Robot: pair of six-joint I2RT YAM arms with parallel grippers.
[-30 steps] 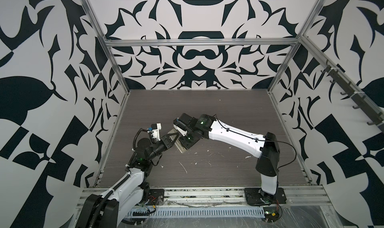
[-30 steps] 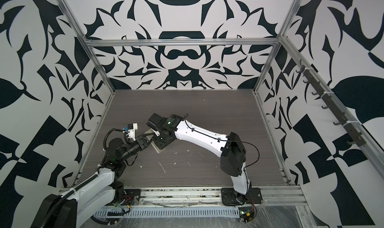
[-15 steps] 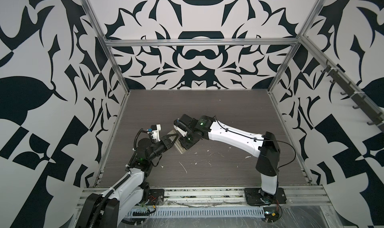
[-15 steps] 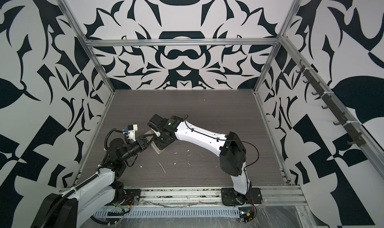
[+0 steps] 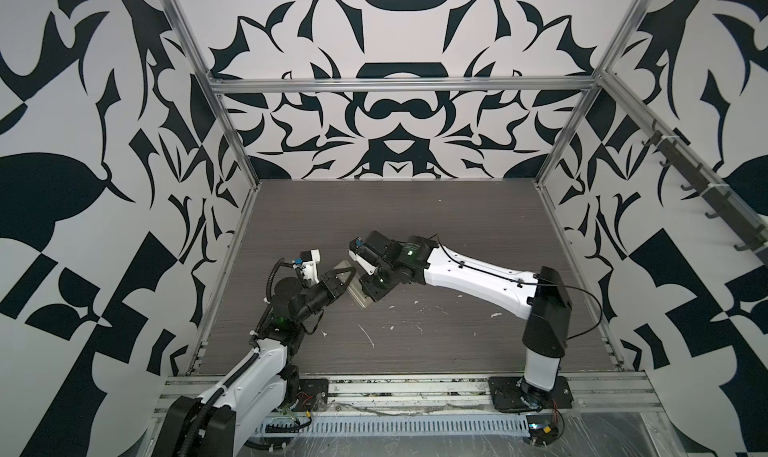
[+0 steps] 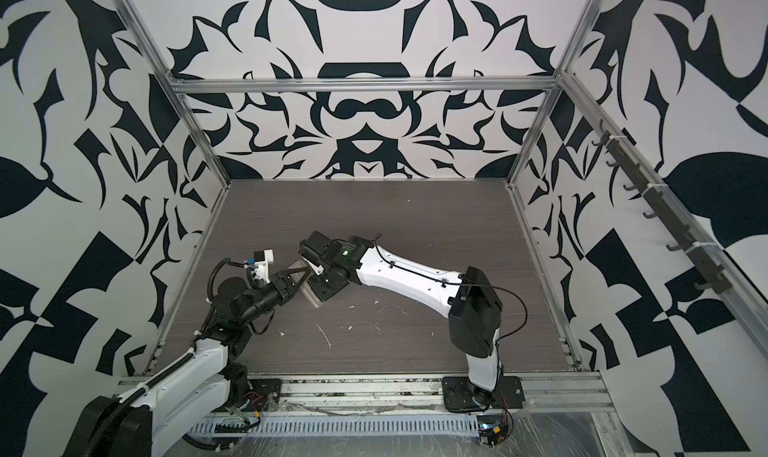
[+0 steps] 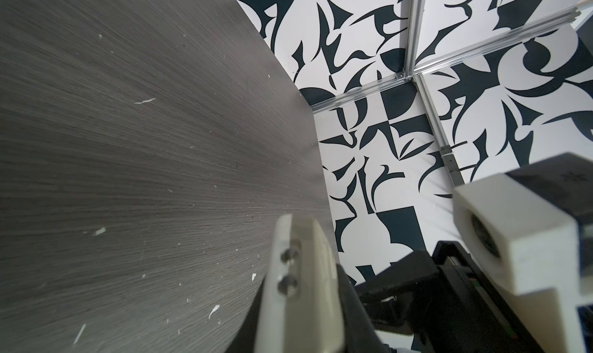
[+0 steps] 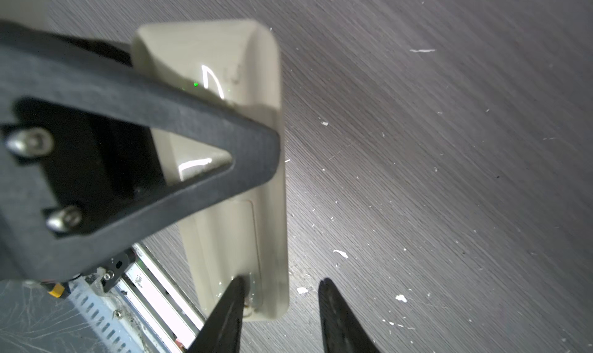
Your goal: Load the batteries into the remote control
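The remote control (image 5: pixel 358 297) (image 6: pixel 312 299) is held above the table left of centre, its beige back (image 8: pixel 231 239) facing the right wrist camera. My left gripper (image 5: pixel 344 277) (image 6: pixel 300 277) (image 7: pixel 301 284) is shut on it across its width, one dark finger (image 8: pixel 192 136) lying over the back. My right gripper (image 8: pixel 282 282) is open. One of its fingertips (image 8: pixel 239 282) touches the battery-cover end of the back; the other hangs beside the remote's edge over the table. In both top views its fingers are hidden under the wrist (image 5: pixel 376 286). The batteries are out of view.
White scraps (image 5: pixel 366 335) (image 8: pixel 340 253) lie scattered on the grey wood-grain table (image 5: pixel 415 226). An aluminium rail (image 5: pixel 395 386) runs along the front edge. Patterned walls close in the other sides. The right wrist camera housing (image 7: pixel 500 235) sits close beside my left gripper.
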